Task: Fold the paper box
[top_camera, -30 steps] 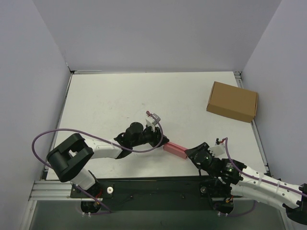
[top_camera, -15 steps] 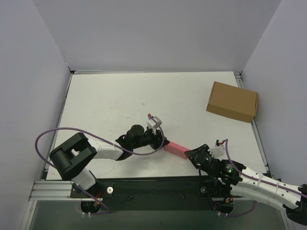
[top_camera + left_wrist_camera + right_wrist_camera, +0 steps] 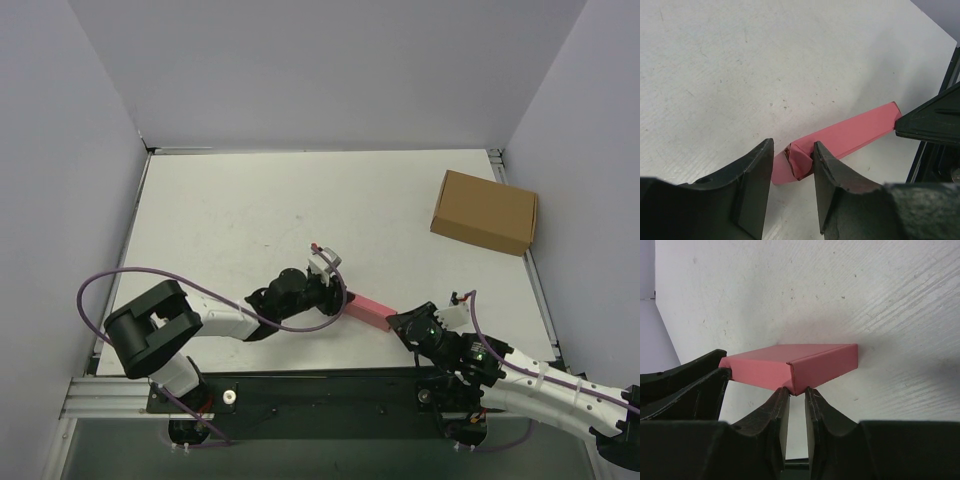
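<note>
Seen from above, only the middle of the paper box (image 3: 367, 308) shows as a short pink-red strip. Both of its ends are covered by dark grippers. The right arm runs out of view at the lower right corner.

The left gripper (image 3: 338, 295) covers one end. In its wrist view (image 3: 792, 147) the jaws stand apart astride that end. One finger (image 3: 827, 170) touches the tucked flap and a dark gap shows at the other, so they are not clamped.

The right gripper (image 3: 395, 322) meets the opposite end. In its wrist view (image 3: 796, 390) the jaws are drawn to a narrow slit with the box's near corner at their mouth. Whether they pinch the card cannot be told. At the left edge of this view the other arm's fingers are cut off and blurred.

The paper box (image 3: 850, 135) is held up above the white surface (image 3: 250, 210), near its front edge, between the two arms. It is a long, low, closed shape of thin card (image 3: 790, 365) with crisp edges. One end flap is creased and slightly crumpled.

A brown cardboard box (image 3: 485, 212) sits well apart, by the right edge.
</note>
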